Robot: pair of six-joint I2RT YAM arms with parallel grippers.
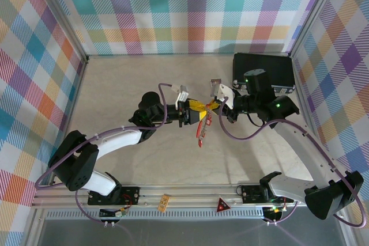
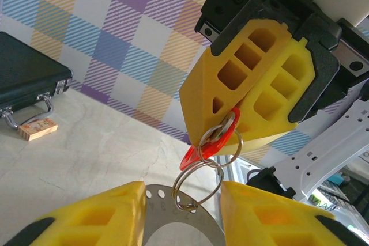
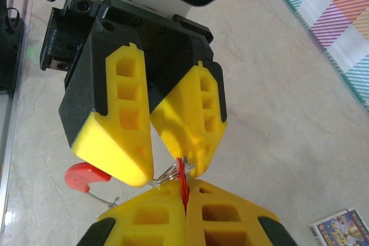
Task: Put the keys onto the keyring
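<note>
My left gripper (image 1: 195,113) and right gripper (image 1: 218,105) meet tip to tip above the middle of the table. The right gripper (image 3: 185,185) is shut on a red key (image 3: 183,171), which shows edge-on between its yellow fingers. In the left wrist view that red key (image 2: 193,155) hangs on linked wire split rings (image 2: 175,185). The lower ring passes through a hole in a grey metal plate (image 2: 161,214). This plate spans the gap of my left gripper (image 2: 183,189), touching both fingers. The keyring (image 1: 201,133), a thin loop with red pieces (image 3: 86,177), dangles under the grippers.
A black case (image 1: 262,70) (image 2: 23,79) lies at the back right, with a small wooden block (image 2: 36,128) in front of its handle. A picture card (image 3: 340,229) rests on the table. Plaid walls close three sides. Another card (image 1: 164,202) lies on the front rail.
</note>
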